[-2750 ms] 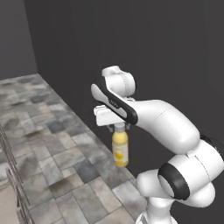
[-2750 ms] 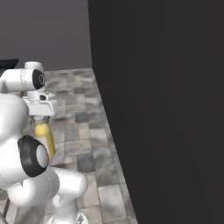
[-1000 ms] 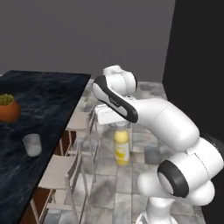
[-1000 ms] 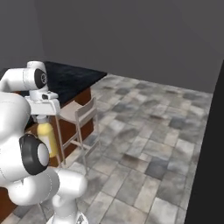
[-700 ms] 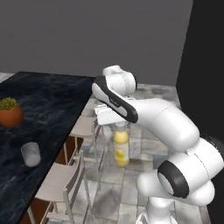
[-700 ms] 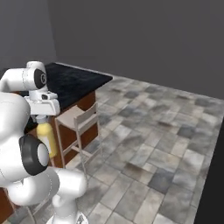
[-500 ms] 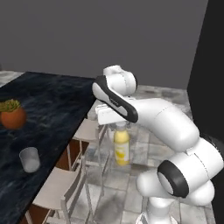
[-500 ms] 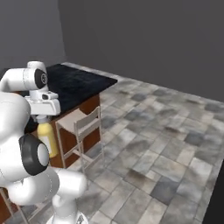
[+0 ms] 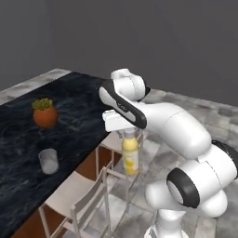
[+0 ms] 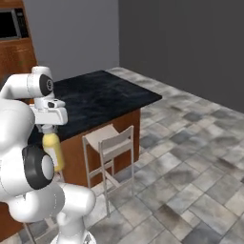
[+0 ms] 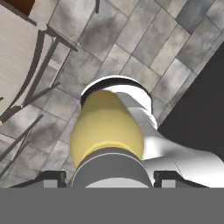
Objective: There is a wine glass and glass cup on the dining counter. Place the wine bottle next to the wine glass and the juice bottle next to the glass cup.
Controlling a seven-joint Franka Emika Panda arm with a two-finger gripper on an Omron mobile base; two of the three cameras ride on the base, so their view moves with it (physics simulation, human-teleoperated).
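Grey stone tiles are covering the floor [image 10: 190, 190] and dark grey walls are closing off the background in both base views. Stretching across the left half of the left base view, the dining counter [image 9: 74, 107] is showing a black marbled top on a brown wooden base, with pale wooden chairs [image 10: 112, 143] standing along its near edge. Near the upper left of that counter top, a small green plant in an orange pot [image 9: 45, 112] is sitting, and lower down, toward the left edge of the frame, the glass cup [image 9: 48, 161] is standing upright as a short translucent greyish tumbler. At the centre of the left base view, the gripper [image 9: 122, 124] is clamping the cap end of the juice bottle [image 9: 130, 155], which is hanging upright above the floor just beside the counter edge, its rounded body pale yellow under a whitish-grey cap.
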